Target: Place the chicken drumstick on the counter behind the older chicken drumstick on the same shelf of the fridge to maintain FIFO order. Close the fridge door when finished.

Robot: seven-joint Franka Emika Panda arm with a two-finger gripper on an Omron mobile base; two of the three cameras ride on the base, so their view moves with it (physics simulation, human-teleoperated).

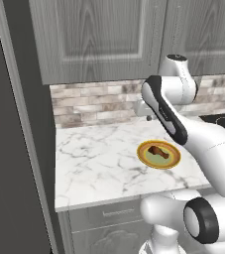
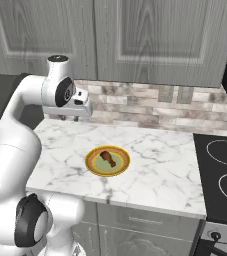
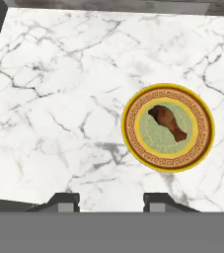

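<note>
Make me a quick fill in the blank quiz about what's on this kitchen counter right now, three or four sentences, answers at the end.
1. The chicken drumstick lies on a round yellow ____.
2. The plate sits on the white ____ counter.
3. In the right base view, the black surface to the right of the counter is a ____.
4. The gripper hovers above the counter, and its fingers hold ____.

Missing words: plate; marble; stovetop; nothing
</note>
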